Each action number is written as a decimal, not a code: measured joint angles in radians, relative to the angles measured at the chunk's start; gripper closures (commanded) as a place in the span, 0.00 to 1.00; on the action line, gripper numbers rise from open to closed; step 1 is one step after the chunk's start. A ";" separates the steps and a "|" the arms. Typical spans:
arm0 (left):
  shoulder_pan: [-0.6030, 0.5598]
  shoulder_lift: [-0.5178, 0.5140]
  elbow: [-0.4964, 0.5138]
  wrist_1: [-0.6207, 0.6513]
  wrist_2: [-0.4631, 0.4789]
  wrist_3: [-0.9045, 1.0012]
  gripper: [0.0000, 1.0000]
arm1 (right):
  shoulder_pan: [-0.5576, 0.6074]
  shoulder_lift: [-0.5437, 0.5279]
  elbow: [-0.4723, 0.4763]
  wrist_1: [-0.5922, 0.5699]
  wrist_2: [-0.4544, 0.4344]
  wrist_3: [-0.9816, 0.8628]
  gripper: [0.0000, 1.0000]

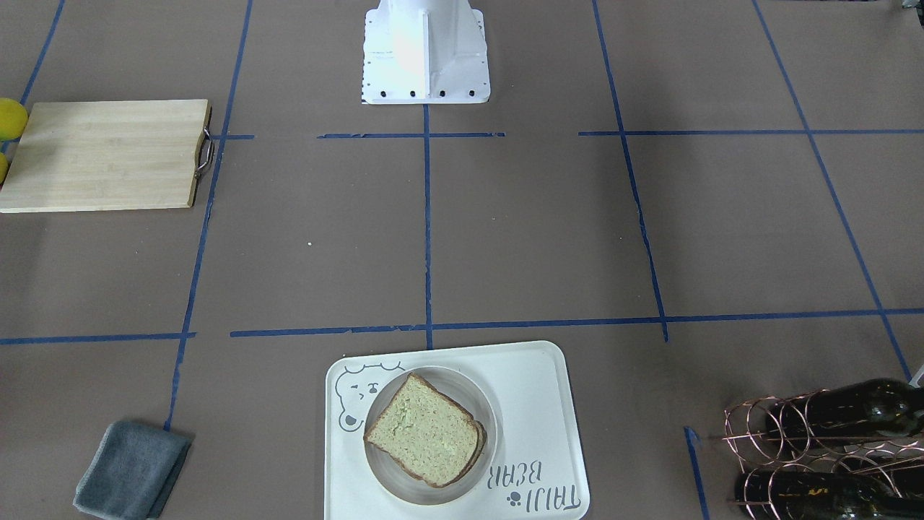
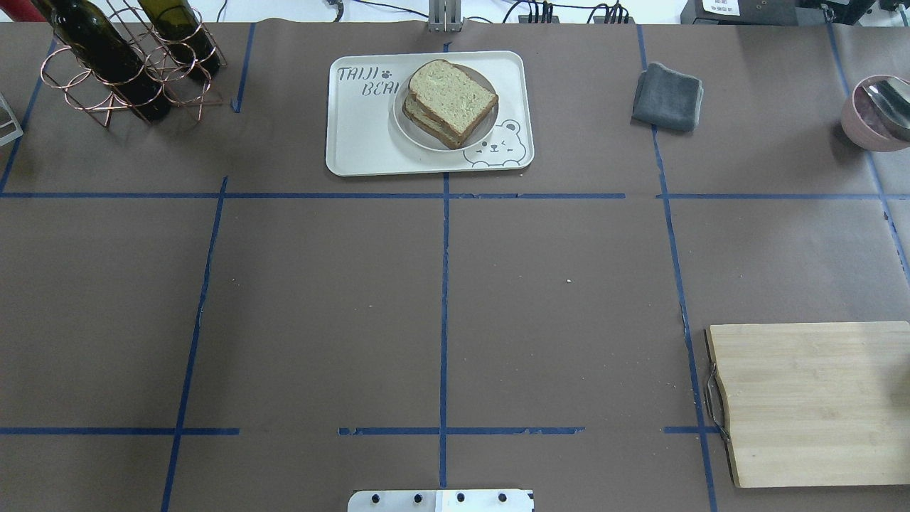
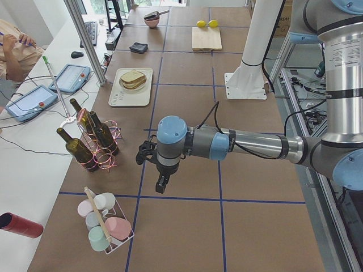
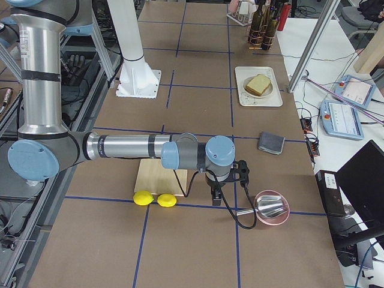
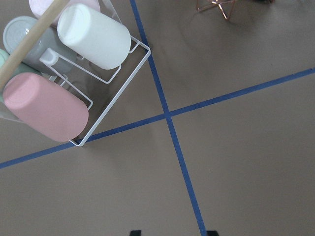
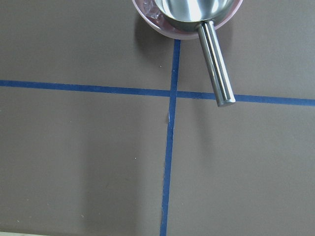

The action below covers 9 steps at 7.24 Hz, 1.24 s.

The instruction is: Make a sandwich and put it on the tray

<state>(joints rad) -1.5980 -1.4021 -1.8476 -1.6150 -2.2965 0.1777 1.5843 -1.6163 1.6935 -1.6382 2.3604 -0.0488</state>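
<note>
At the 12 o'clock edge of the table [image 2: 569, 320] in the overhead view lies the cream tray [image 2: 362, 135] with its bear drawing and "TAIJI BEAR" lettering. The sandwich [image 2: 451, 99], two tan slices of bread stacked a little askew, sits on a round white dish [image 1: 393, 477] that rests on the tray's 3 o'clock half, partly over the bear face. What lies between the slices cannot be made out.

Both arms are well apart from the tray. The left claw [image 3: 161, 186] hangs over bare table near a white wire rack of pastel cups [image 5: 93, 42]. Its two dark fingertips [image 5: 135, 232] peek in at the wrist view's 6 o'clock edge, spread wide with nothing between them. The right claw [image 4: 216, 195] hangs beside a pink bowl [image 6: 147, 14] holding a steel utensil [image 6: 216, 69]. Whether its fingers are apart or together cannot be told.

In the overhead view a folded grey cloth [image 2: 668, 96] lies at 1 o'clock, a bamboo cutting board [image 2: 810, 398] at 4 o'clock, and a copper wire rack of wine bottles [image 2: 106, 50] at 11 o'clock. Two lemons [image 4: 153, 199] sit just beside the board.
</note>
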 measured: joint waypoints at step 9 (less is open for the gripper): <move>0.026 0.001 0.054 -0.035 -0.029 0.008 0.00 | -0.083 0.014 0.094 -0.138 -0.013 0.007 0.00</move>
<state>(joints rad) -1.5723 -1.4012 -1.7938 -1.6504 -2.3255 0.1852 1.5011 -1.6023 1.7875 -1.7764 2.3479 -0.0416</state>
